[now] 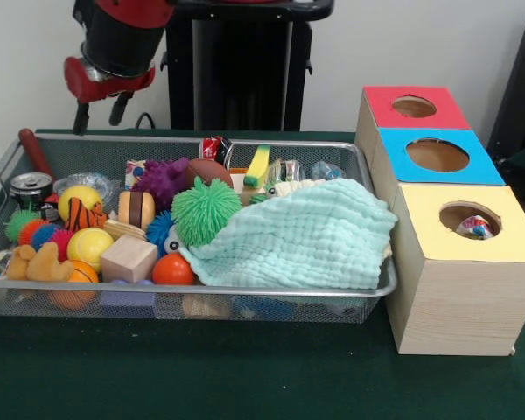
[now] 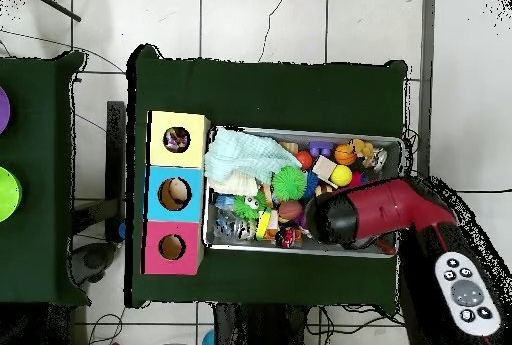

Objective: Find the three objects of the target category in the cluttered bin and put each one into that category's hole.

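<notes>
Mint cloth [image 1: 302, 238] hides the bin's [image 1: 245, 290] right half; the empty, spread-fingered end effector [image 1: 99, 112] hovers above its far-left corner. Probably lift the cloth first to expose targets.

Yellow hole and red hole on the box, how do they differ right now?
The yellow hole shows something colourful inside; the red hole shows only a bare interior. In the front view the yellow hole sits nearest the camera, the red hole farthest, with the blue hole between. Both are round openings in the same wooden box.
</notes>
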Controlling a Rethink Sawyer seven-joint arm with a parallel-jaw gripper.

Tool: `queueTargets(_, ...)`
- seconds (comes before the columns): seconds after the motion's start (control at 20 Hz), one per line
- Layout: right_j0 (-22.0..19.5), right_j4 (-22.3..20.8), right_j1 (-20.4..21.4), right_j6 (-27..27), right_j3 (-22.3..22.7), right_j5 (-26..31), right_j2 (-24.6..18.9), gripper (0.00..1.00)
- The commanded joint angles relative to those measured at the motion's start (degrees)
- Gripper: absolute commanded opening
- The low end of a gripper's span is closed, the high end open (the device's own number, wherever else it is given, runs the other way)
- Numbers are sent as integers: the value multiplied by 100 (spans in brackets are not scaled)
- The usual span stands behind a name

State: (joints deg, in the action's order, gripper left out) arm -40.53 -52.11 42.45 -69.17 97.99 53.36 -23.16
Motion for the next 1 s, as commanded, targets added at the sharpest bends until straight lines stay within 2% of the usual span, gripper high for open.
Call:
queueTargets(0.05,-631,567,-67,1570,492,-920,-1178,100)
queueTargets(0.3,-911,726,4,1450,773,-1340,-1692,100)
queueTargets(0.4,-945,742,-10,1420,837,-1304,-1745,100)
queueTargets(0.6,-645,486,-144,1164,704,-870,-1368,100)
queueTargets(0.7,-587,423,-200,1025,681,-845,-1272,100)
queueTargets(1.0,-565,530,-222,698,828,-750,-1039,100)
